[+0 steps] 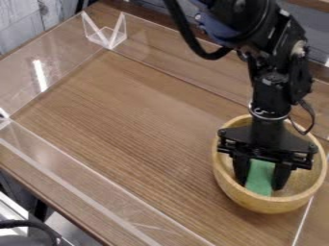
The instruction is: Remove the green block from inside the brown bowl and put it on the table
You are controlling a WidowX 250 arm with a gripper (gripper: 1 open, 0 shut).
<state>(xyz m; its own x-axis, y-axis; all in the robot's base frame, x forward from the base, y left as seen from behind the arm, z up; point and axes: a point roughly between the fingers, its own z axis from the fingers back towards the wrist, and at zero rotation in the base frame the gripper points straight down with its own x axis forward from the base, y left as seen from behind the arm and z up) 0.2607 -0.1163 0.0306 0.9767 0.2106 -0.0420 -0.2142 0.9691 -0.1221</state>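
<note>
The brown bowl (226,184) stands on the table (129,125) at the front right corner. The green block (261,180) lies inside it, tilted along the bowl's floor. My black gripper (267,179) reaches straight down into the bowl, a finger on each side of the block. The jaws are drawn in against the block's sides, shut on it. The block's upper end is hidden behind the gripper body, and the block still rests low in the bowl.
Low clear acrylic walls (77,187) border the tabletop. A clear angled stand (106,31) sits at the far left edge. The bowl is close to the right wall and the front right corner. Open wood surface spreads left of the bowl.
</note>
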